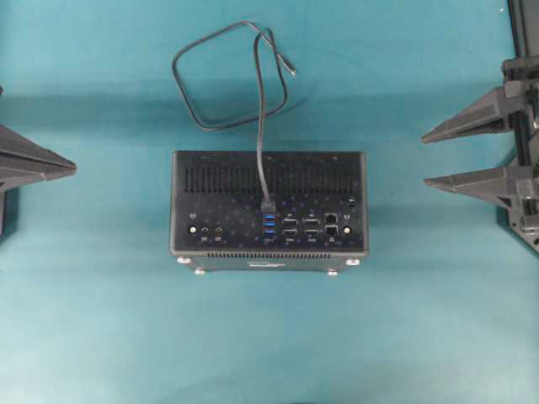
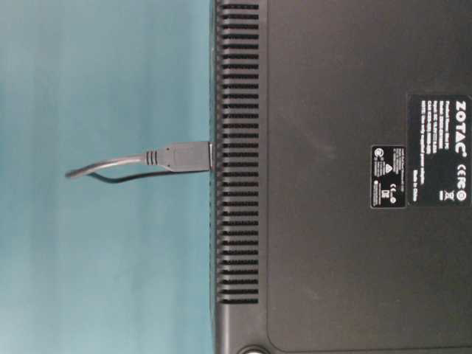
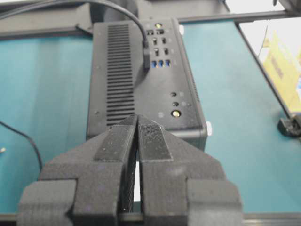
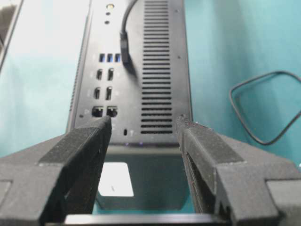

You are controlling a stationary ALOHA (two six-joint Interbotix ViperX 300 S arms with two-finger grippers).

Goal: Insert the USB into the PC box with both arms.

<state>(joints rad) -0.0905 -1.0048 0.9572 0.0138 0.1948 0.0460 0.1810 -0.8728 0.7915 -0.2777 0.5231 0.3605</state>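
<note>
The box (image 1: 269, 210) lies mid-table, long axis left to right, between both grippers. The USB (image 1: 268, 204) plug stands in a port on its top face. Left gripper (image 1: 72, 167) is pressed together; right gripper (image 1: 427, 158) is spread; both are well apart from the box. Every view shows the plug meeting the panel.
</note>
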